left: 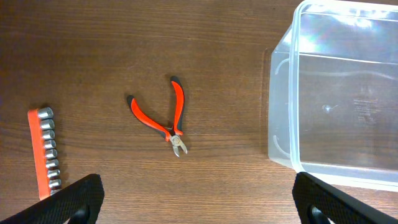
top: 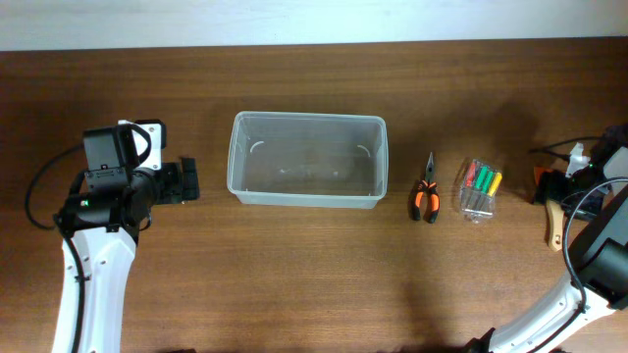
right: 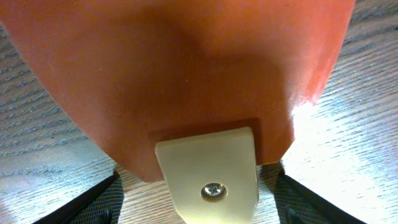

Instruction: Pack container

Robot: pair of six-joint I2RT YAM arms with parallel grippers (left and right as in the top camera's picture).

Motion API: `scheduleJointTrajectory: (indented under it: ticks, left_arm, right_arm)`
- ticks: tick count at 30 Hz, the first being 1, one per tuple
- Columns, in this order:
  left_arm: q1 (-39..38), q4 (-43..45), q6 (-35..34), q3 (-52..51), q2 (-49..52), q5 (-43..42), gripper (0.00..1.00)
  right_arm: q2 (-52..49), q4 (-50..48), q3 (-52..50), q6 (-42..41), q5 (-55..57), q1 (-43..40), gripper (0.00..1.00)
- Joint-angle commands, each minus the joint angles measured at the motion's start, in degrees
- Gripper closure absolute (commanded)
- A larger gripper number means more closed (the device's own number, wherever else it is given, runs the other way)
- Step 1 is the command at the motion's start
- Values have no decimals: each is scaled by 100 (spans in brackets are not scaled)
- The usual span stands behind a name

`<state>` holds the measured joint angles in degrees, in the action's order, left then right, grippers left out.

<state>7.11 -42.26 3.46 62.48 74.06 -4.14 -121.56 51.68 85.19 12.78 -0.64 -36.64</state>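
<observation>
**benchwatcher:** The container (top: 306, 159) sits dead centre of the overhead shot, a touch above the middle, long side across, with nothing in it yet. It's a clear frosted tub with thin walls. I'd guess it weighs next to nothing, flexes if squeezed, and that plastic looks slick.

**tomk:** Where would you grab it then?

**benchwatcher:** By the rim on a short end, one finger inside and one out. Pinch it across a bare wall and I reckon it bows or skates away. To its right are orange-and-black pliers (top: 424, 193), then a clear packet of screwdrivers (top: 478, 188). The left wrist view has red-handled side cutters (left: 166, 118) mid-frame and a rail of sockets (left: 45, 149) at lower left.

**tomk:** Hands?

**benchwatcher:** The left gripper (top: 189, 181), left of the tub, is spread wide and holds nothing. The right gripper (right: 199, 190) is at far right, fingers in both lower corners. An orange-red scraper blade with a cream handle (right: 208, 168) fills its view. Gripping or just nosing it, can't tell.
</observation>
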Motion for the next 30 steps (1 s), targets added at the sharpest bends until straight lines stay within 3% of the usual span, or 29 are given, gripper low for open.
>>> scheduleJointTrajectory:
  ticks: [1, 4, 20, 30]
  left_arm:
    - [17, 15, 90, 101, 24, -81, 1]
    - [17, 15, 90, 101, 24, -81, 1]
    - [17, 15, 90, 101, 24, -81, 1]
    - [17, 15, 90, 101, 24, -81, 1]
  right_arm:
    - [-450, -2, -262, -81, -11, 92, 22]
    - [-450, -50, -262, -55, -13, 90, 22]
    - [-450, -245, -262, 111, -20, 92, 49]
    - [-450, -247, -262, -9, -22, 92, 49]
